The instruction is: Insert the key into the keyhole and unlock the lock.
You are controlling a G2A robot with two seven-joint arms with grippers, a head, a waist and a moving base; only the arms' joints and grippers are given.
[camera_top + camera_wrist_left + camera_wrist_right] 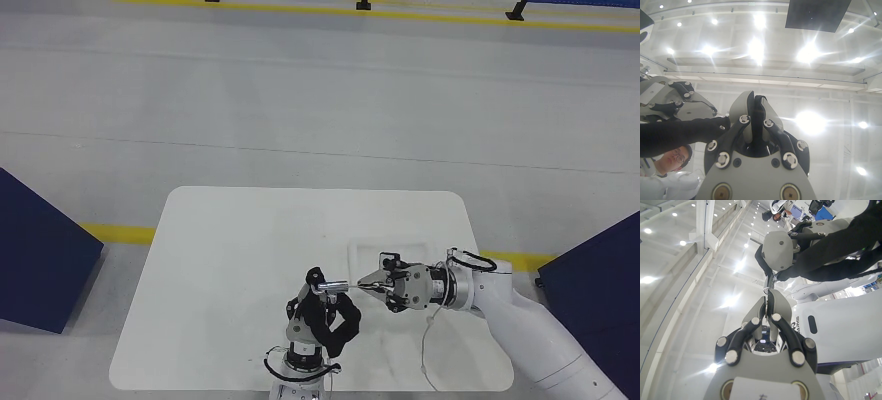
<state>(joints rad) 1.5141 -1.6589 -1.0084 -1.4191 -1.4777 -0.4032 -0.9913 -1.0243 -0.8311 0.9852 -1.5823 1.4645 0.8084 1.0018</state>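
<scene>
Above the front middle of the white table, my left gripper points upward and is shut on the black sleeve of a looped lock with a silvery cylinder. My right gripper comes in level from the right, shut on the key, whose tip reaches the lock. In the right wrist view the key sits between my right gripper's fingers, and its metal end meets the lock under the left gripper's grey finger. In the left wrist view the left gripper's fingers hold the lock's black sleeve, and more of it shows to their left.
A faint white square mat lies on the table behind the grippers. Dark blue panels stand off the table on both sides. A thin cable hangs from the right arm over the table's front right.
</scene>
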